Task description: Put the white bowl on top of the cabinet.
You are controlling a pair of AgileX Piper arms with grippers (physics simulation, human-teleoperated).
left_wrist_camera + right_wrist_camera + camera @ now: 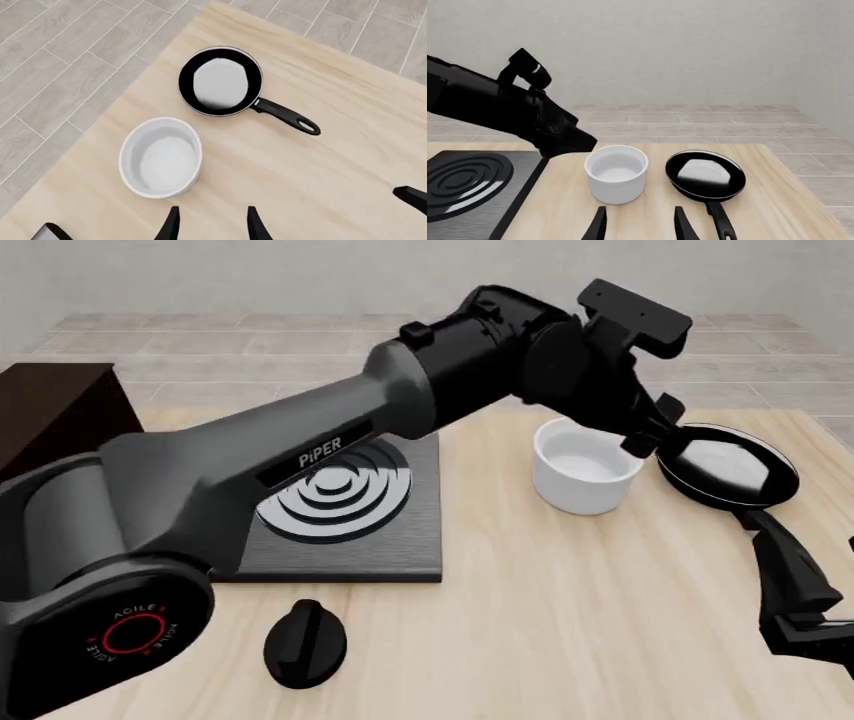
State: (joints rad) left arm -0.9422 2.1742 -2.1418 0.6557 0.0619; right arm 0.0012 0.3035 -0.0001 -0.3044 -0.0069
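We see a pale wooden counter with two robot arms. The white bowl stands upright on the counter, empty, between a flat black stove plate with concentric rings and a black frying pan. Bowl and pan sit close together but apart.

Our left arm reaches across from the left, over the stove plate. Its left gripper hangs above the bowl, a little to one side, touching nothing. Its fingers are spread with empty space between them. We judge this as lining up to come down on the bowl's rim.

Our right gripper sits low at the near right edge of the counter, facing the bowl and pan. Its fingers are also spread and empty. It seems parked out of the way.

The cabinet, a dark brown box, stands at the far left, well apart from the bowl. A black knob lies near the front.
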